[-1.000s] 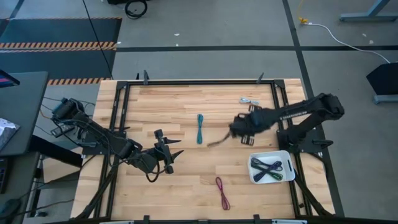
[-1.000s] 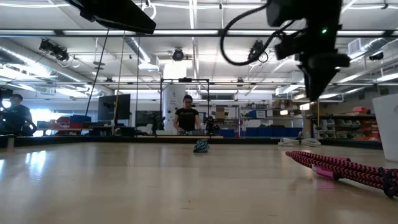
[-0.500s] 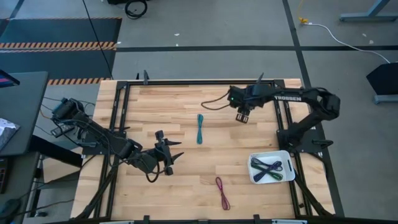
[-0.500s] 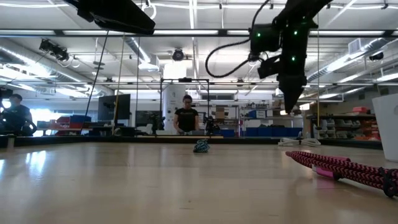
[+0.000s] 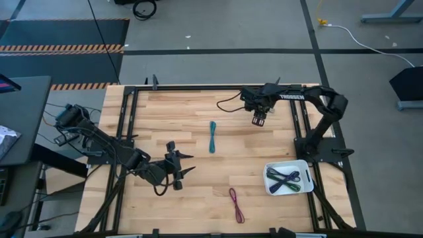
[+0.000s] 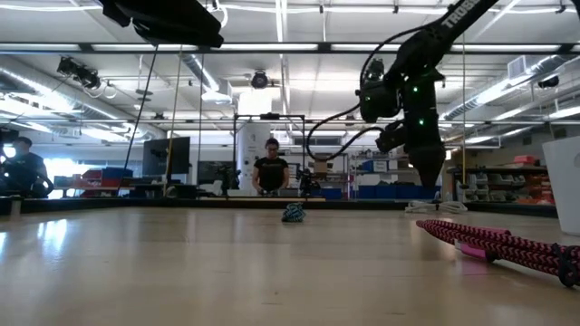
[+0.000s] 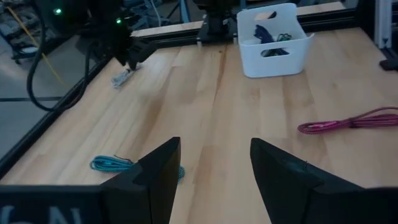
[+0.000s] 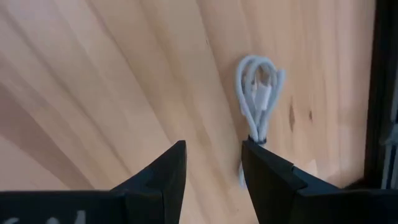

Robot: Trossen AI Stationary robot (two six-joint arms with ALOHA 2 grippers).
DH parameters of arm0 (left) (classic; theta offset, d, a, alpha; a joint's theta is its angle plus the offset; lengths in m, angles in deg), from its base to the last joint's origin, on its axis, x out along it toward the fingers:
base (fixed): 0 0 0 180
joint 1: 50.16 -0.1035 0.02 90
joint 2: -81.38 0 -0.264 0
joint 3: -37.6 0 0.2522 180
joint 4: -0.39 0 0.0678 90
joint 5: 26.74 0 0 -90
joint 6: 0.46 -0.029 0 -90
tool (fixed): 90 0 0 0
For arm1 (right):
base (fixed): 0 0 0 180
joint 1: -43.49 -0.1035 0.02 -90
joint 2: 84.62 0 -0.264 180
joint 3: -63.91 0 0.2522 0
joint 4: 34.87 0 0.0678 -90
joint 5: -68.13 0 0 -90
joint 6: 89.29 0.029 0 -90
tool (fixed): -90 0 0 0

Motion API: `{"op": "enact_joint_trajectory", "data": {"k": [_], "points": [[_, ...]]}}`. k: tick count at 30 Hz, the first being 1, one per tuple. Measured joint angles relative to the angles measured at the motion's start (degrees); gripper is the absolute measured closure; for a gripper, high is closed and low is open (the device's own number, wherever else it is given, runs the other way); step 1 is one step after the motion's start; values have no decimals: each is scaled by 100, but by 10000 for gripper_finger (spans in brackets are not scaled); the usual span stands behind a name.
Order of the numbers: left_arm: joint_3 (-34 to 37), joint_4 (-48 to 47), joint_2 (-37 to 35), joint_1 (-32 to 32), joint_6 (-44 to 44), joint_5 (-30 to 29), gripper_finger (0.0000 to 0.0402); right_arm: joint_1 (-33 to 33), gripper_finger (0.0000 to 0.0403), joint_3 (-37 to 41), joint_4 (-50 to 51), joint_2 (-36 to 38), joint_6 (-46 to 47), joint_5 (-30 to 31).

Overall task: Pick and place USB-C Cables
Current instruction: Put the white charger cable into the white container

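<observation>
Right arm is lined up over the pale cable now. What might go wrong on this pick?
1. The pale grey cable lies close to the black frame rail at the table edge; the open right gripper may bump the rail coming down.
2. The jaws sit near the cable's tied end, not its middle, so they might close on only one strand or miss the bundle.

You get even, bright overhead light on the wooden table (image 5: 198,145), with only faint, soft shadows under the arms in the high view. In the low view the ceiling strip lights (image 6: 281,47) glare and throw a pale sheen on the near tabletop, and the maroon cable (image 6: 498,246) at near right is soft. The right wrist view shows the pale grey cable (image 8: 260,93) slightly blurred.
</observation>
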Motion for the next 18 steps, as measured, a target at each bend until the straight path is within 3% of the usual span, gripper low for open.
{"op": "enact_joint_trajectory", "data": {"k": [7, 18], "points": [[0, 0, 0, 0, 252, 368, 200, 107, 243, 0, -150, -62, -423, 264], [0, 134, 167, 24, 445, 948, 200, 461, 243, 302, -168, -76, -182, 55]]}}
